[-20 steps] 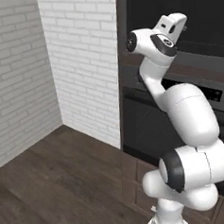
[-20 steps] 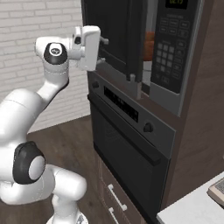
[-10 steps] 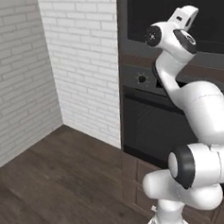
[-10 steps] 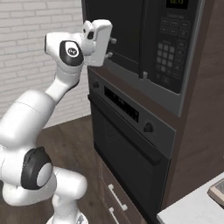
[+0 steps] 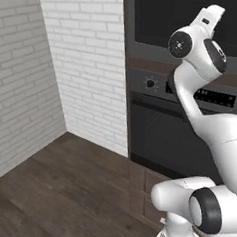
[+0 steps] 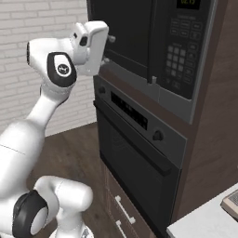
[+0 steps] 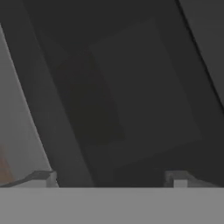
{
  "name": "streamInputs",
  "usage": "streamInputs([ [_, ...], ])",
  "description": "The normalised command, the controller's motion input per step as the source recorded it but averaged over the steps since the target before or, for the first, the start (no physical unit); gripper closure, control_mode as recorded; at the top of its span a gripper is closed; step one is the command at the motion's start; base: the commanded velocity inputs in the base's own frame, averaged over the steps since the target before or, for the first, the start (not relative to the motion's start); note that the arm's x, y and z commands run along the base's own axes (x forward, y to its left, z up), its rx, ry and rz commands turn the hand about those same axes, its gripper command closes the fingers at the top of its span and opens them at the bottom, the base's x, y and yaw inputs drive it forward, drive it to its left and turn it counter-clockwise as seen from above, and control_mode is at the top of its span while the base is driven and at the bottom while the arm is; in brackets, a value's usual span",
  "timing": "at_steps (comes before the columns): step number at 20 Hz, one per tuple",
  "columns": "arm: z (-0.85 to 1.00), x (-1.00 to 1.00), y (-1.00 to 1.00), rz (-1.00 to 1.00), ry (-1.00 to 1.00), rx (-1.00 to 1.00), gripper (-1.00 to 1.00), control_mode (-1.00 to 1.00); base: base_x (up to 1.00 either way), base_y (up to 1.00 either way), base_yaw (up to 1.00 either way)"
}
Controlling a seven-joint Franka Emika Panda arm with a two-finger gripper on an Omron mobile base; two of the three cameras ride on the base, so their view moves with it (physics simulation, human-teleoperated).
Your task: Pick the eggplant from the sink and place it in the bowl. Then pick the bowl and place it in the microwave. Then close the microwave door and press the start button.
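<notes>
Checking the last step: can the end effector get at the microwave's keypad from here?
Probably yes. The microwave door looks shut, the end effector sits open against it, and nothing stands between it and the keypad further along.

I see the black microwave door (image 6: 125, 37) as smooth, dark, faintly glossy glass. Below it the dark grey oven (image 6: 139, 158) looks matt, like brushed metal. Left of the oven the white brick wall (image 5: 82, 68) looks rough; the brown plank floor (image 5: 60, 194) looks wooden.

one microwave (image 6: 153, 42), one oven (image 6: 135, 162) below it, two drawer handles (image 6: 122, 208).
</notes>
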Motion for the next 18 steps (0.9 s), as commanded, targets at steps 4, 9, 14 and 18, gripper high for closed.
streamInputs([
  [4,0.25,-1.00,0.18,-0.22,-0.22,0.26,-1.00,-1.00,0.00,0.00,0.00],
  [9,0.00,-1.00,0.09,-0.33,-0.22,0.48,-1.00,-1.00,0.00,0.00,0.00],
  [14,0.02,-0.85,0.05,-0.21,-0.42,0.37,-1.00,-1.00,0.00,0.00,0.00],
  [18,0.00,-0.46,0.00,0.00,-0.44,-0.02,-1.00,-1.00,0.00,0.00,0.00],
])
